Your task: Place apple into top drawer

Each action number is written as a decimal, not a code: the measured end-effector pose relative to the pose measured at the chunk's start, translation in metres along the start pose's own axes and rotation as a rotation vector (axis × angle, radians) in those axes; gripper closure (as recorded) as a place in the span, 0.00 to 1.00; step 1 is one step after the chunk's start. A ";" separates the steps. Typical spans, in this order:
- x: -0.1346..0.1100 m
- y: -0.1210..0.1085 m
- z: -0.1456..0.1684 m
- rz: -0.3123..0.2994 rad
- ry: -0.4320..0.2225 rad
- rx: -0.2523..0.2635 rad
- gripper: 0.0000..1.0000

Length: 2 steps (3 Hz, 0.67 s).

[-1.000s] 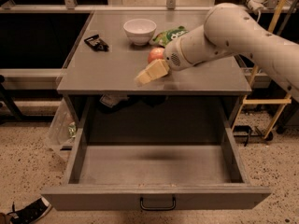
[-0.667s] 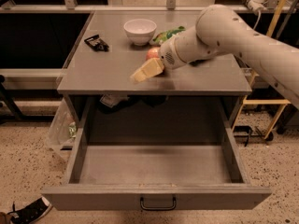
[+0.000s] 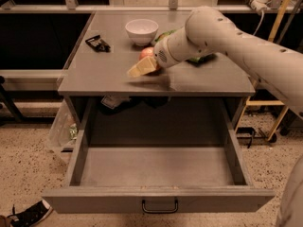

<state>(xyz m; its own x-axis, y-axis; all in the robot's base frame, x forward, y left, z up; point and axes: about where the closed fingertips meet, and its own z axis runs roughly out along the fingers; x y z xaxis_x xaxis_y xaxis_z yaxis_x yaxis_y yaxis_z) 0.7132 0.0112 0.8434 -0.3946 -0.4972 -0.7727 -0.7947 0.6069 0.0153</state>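
The reddish apple (image 3: 146,53) sits on the grey cabinet top (image 3: 104,72), just in front of the white bowl. My gripper (image 3: 142,68), with pale yellowish tips, is low over the cabinet top right in front of the apple and slightly to its left, touching or nearly touching it. The arm hides the apple's right side. The top drawer (image 3: 158,198) is pulled wide open below, its grey inside bare, and its small dark handle (image 3: 160,206) faces the front.
A white bowl (image 3: 141,30) stands at the back of the cabinet top. A black packet (image 3: 98,43) lies to its left and a green bag (image 3: 166,34) sits partly behind my arm. A plastic bag (image 3: 61,129) hangs left of the cabinet. A shoe (image 3: 29,213) lies on the floor at bottom left.
My gripper has slid a little to the left across the cabinet top, in front of the apple. The drawer stays open as before.
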 end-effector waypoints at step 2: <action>-0.008 0.000 -0.005 0.022 -0.036 0.024 0.65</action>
<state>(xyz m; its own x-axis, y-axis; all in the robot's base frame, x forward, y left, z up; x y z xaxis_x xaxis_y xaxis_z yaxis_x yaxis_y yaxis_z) 0.7136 0.0121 0.8527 -0.3944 -0.4608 -0.7950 -0.7745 0.6323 0.0178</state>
